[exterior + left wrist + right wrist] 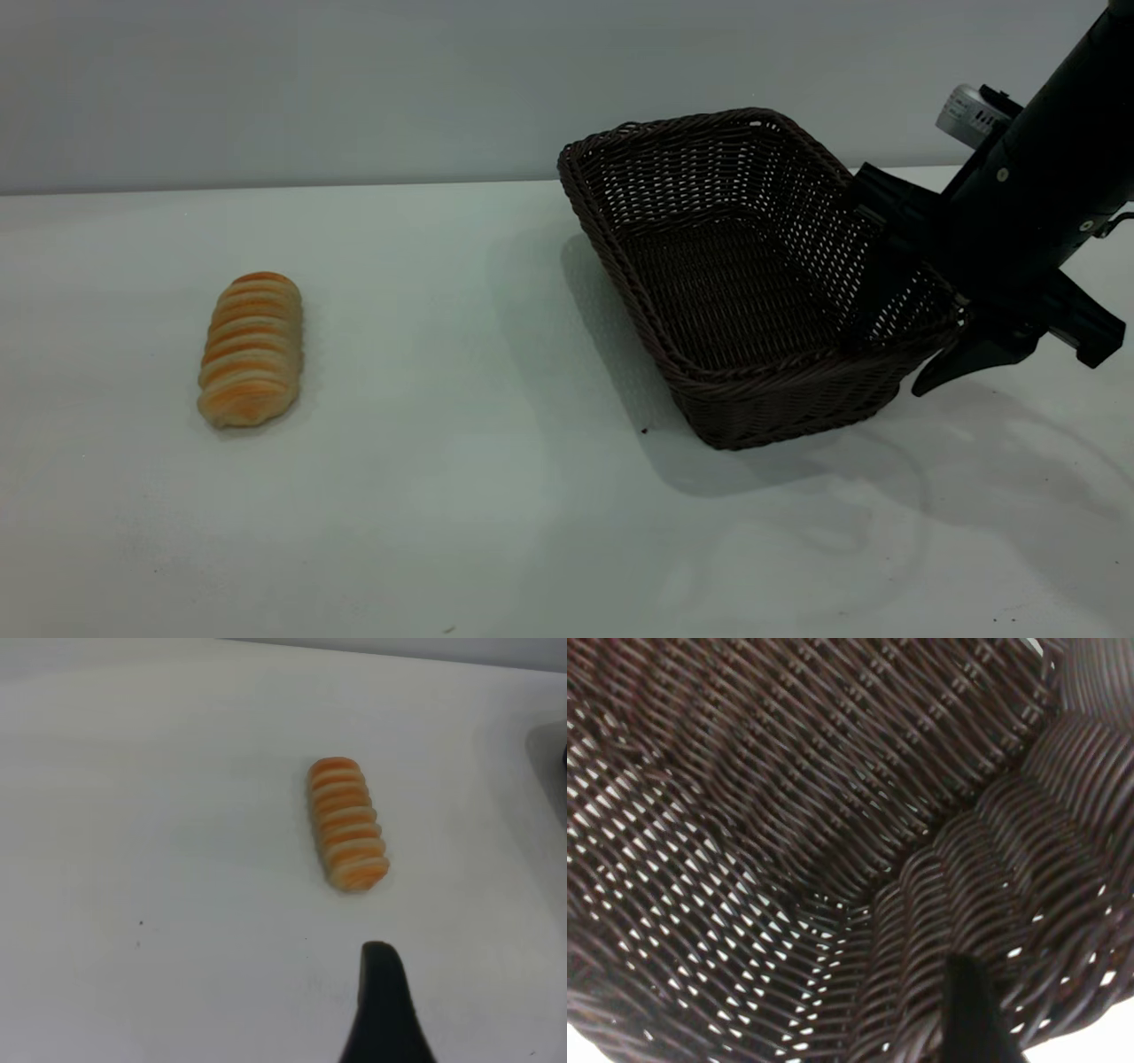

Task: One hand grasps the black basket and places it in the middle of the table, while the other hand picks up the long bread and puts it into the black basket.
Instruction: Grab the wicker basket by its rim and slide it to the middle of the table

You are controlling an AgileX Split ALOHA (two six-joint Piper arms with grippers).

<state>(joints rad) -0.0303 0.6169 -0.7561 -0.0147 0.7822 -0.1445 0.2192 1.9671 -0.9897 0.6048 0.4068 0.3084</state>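
Observation:
The black basket [744,292] stands right of the table's middle, flat on the table [443,514] and turned at an angle. My right gripper [895,354] is still open around the basket's right wall, one finger inside and one outside. The right wrist view is filled with the basket's weave [788,815], with one finger [966,1010] against it. The long bread [252,348] lies flat at the left, far from the basket. In the left wrist view the bread [347,822] lies a short way ahead of my left gripper [381,997], which holds nothing and hangs over bare table.
A grey wall runs behind the table's back edge. A few tiny dark specks dot the tabletop, one [644,431] by the basket's front corner. Bare table lies between the bread and the basket.

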